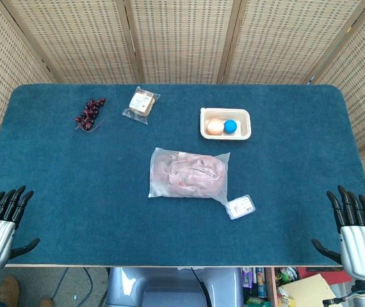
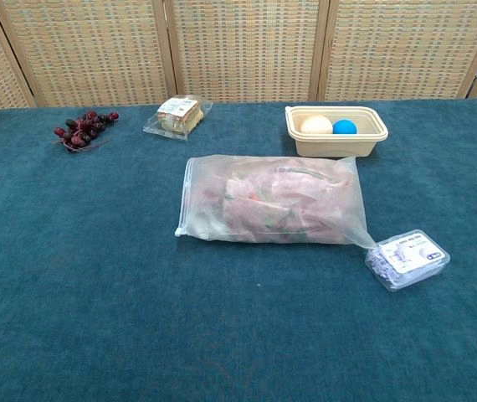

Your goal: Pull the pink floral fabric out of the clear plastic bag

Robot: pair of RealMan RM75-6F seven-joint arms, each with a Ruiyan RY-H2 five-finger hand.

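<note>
A clear plastic bag [image 1: 187, 174] [image 2: 269, 211] lies flat in the middle of the blue table. The pink floral fabric [image 1: 192, 174] [image 2: 276, 209] is folded inside it. My left hand [image 1: 2, 225] hovers at the table's near left corner, fingers spread, holding nothing. My right hand [image 1: 355, 233] hovers at the near right corner, also spread and empty. Both hands are far from the bag. The chest view shows neither hand.
A small clear box [image 1: 241, 207] [image 2: 407, 259] touches the bag's near right corner. A beige tray [image 1: 225, 132] [image 2: 336, 142] holding a pale ball and a blue ball sits behind. A wrapped snack [image 1: 141, 103] [image 2: 176, 115] and dark grapes [image 1: 90, 114] [image 2: 82, 129] lie far left.
</note>
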